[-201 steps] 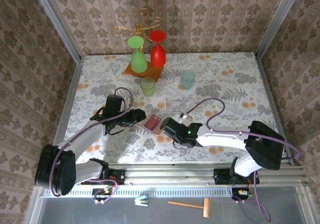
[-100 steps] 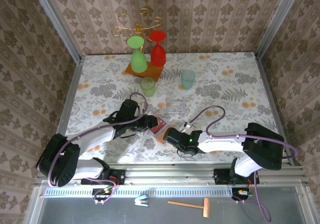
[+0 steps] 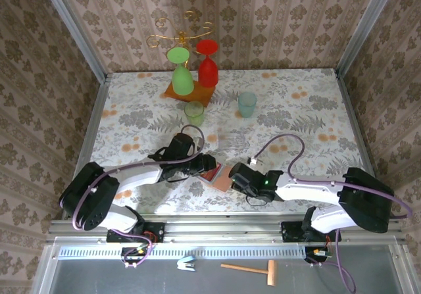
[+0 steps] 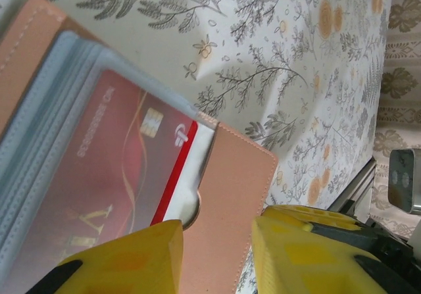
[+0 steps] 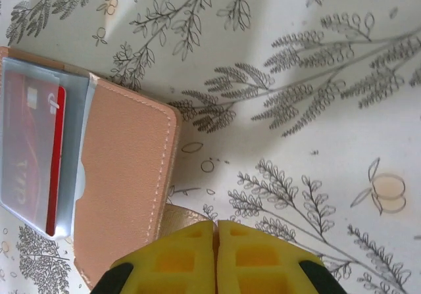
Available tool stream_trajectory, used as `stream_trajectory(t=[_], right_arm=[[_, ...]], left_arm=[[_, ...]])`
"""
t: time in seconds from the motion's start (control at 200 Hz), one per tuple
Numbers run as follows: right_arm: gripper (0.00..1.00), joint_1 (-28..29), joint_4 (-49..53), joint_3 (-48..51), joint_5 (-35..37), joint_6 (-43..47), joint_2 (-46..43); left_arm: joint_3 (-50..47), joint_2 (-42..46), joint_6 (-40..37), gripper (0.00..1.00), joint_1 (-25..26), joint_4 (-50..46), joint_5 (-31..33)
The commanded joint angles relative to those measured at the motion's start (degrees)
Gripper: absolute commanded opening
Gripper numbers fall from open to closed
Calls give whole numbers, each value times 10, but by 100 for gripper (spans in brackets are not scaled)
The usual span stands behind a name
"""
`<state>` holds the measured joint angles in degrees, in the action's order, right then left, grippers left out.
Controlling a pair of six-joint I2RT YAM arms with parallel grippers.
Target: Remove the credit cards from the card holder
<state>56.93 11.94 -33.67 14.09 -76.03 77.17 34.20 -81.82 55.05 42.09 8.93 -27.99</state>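
The card holder [image 3: 220, 177] lies open on the floral table between my two grippers, its tan flap [image 4: 230, 195] beside a clear sleeve. A red credit card [image 4: 118, 156] sits in that sleeve, and a white card edge [image 4: 191, 175] shows at the notch. My left gripper [image 4: 217, 225] hangs over the flap with its yellow fingers [image 4: 125, 261] apart and the flap showing in the gap. My right gripper [image 5: 216, 223] is shut, its tips at the holder's near corner, over a golden-tan edge [image 5: 177, 216]. From the right wrist the red card [image 5: 33, 136] sits far left.
At the back left a wooden stand base [image 3: 189, 95] carries an upturned green goblet [image 3: 181, 77] and a red one [image 3: 208, 69]. A green cup [image 3: 194, 113] and a pale blue cup [image 3: 247, 103] stand mid-table. A wooden mallet [image 3: 253, 269] lies below the rail.
My left gripper has travelled right, up to the holder, and its jaws have narrowed a little. The holder and my shut right gripper have shifted right and slightly nearer.
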Motion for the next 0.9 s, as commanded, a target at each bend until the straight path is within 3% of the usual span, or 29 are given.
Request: stream_trajectory(t=[0.0, 0.175, 0.895], right_arm=[[0, -34, 5, 3, -69, 120, 3], [0, -70, 28, -24, -128, 198, 45], [2, -128, 161, -119, -113, 357, 97]], left_arm=[[29, -20, -17, 34, 2, -19, 6], [41, -39, -27, 34, 2, -33, 10], [38, -42, -28, 34, -6, -30, 2]])
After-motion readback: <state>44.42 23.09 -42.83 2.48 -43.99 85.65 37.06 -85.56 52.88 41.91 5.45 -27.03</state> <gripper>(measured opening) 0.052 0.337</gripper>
